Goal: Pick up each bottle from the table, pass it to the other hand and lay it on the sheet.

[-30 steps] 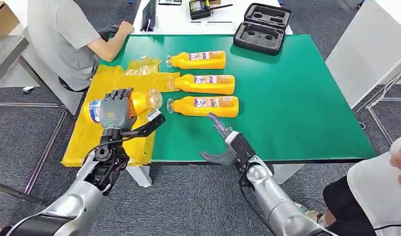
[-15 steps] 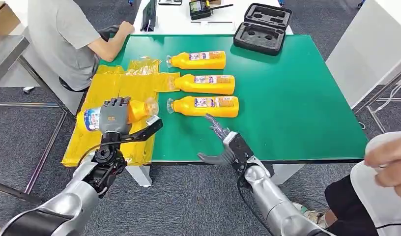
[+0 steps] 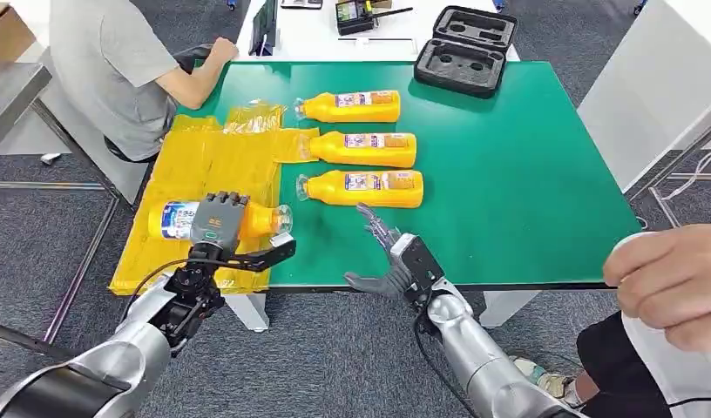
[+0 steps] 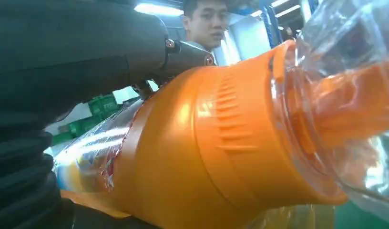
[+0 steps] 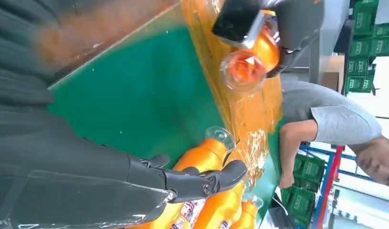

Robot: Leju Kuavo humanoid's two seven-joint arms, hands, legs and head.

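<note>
Since a second ago, the left hand point(image 3: 220, 222) has sunk toward the lower left of the head view, still clamped around the bottle point(image 3: 263, 219), which now lies low over the yellow sheet point(image 3: 204, 157); the right hand point(image 3: 389, 257), fingers spread and holding nothing, has stayed nearly still at the green table point(image 3: 526, 174) edge; a person's hand point(image 3: 674, 279) has come in at the right; three bottles point(image 3: 361, 187) stay in their row; the left wrist view shows the bottle's clear cap point(image 4: 345, 86) close up.
</note>
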